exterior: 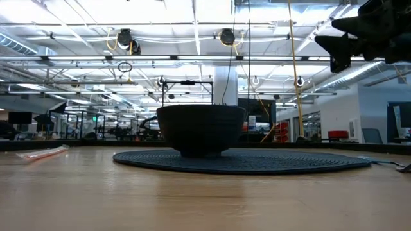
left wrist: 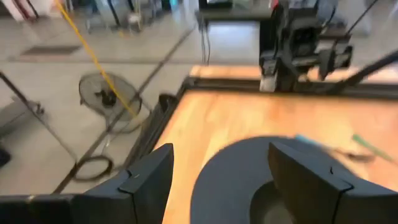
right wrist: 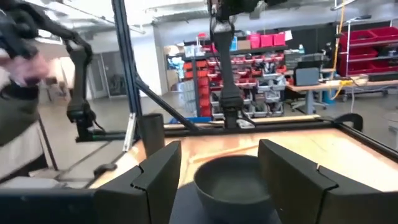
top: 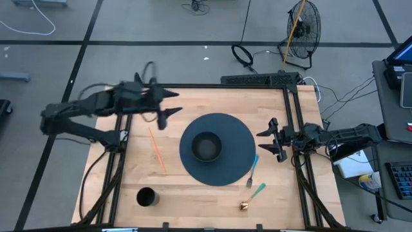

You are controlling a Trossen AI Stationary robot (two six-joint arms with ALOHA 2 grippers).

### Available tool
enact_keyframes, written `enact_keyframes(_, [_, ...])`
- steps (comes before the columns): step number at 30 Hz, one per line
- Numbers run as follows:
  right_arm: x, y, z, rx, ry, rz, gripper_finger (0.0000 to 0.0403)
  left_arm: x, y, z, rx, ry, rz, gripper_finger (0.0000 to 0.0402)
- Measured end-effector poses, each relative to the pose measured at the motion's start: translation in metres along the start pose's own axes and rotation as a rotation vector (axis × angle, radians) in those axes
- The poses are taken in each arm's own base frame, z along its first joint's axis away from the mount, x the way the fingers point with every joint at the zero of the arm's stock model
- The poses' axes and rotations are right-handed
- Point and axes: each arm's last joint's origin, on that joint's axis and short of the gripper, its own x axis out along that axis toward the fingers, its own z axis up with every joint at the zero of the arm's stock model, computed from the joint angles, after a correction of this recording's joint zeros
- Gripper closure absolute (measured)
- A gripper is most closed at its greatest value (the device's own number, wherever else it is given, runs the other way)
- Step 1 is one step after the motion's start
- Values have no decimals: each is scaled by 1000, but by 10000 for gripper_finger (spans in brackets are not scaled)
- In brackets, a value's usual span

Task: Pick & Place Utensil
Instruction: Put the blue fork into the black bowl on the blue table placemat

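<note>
Claws are both hanging spread and empty: left claw [top: 168, 111] above the bench [top: 193, 187] beside the mat [top: 217, 149], right claw [top: 271, 140] at its far edge. Fork [top: 252, 170] is lying nearest the right claw, likely its pick.

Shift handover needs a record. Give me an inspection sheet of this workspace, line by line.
Surface: wooden table, framed by dark rails.
Job's things: dark bowl off-centre on a round dark mat; fork at the mat's edge nearest the right arm, just off the mat; green-handled utensil just beyond it.
Clutter: orange straw beside the mat on the left arm's side; black cup.
Grippers: left gripper open, above the table, empty; right gripper open at the mat's edge, empty.
Cables: loops on the floor beyond the table.
Surroundings: floor fan; keyboard beside the table.
</note>
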Motion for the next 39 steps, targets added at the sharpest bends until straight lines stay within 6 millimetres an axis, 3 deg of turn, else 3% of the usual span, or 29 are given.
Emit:
enact_keyframes(5, [5,-1,-5,74,52,-15,193,-12,1,-42,-91,-25,18,135])
enact_keyframes(10, [25,0,8,126,216,-96,193,-4,-2,-73,-141,-36,21,135])
enact_keyframes(13, [44,4,14,130,403,-171,193,3,-5,-83,-155,-34,20,135])
enact_keyframes(20, [85,19,32,121,818,-293,193,9,-4,-92,-131,23,47,135])
enact_keyframes(23, [93,24,45,113,884,-363,193,9,-4,-91,-118,16,47,135])
enact_keyframes(30, [87,34,56,358,939,-539,193,9,-4,-91,-118,19,46,135])
enact_keyframes(34, [80,47,45,462,1058,-579,195,9,-4,-91,-118,19,47,135])
enact_keyframes(39, [82,69,29,462,1151,-536,210,9,-4,-91,-117,19,47,135])
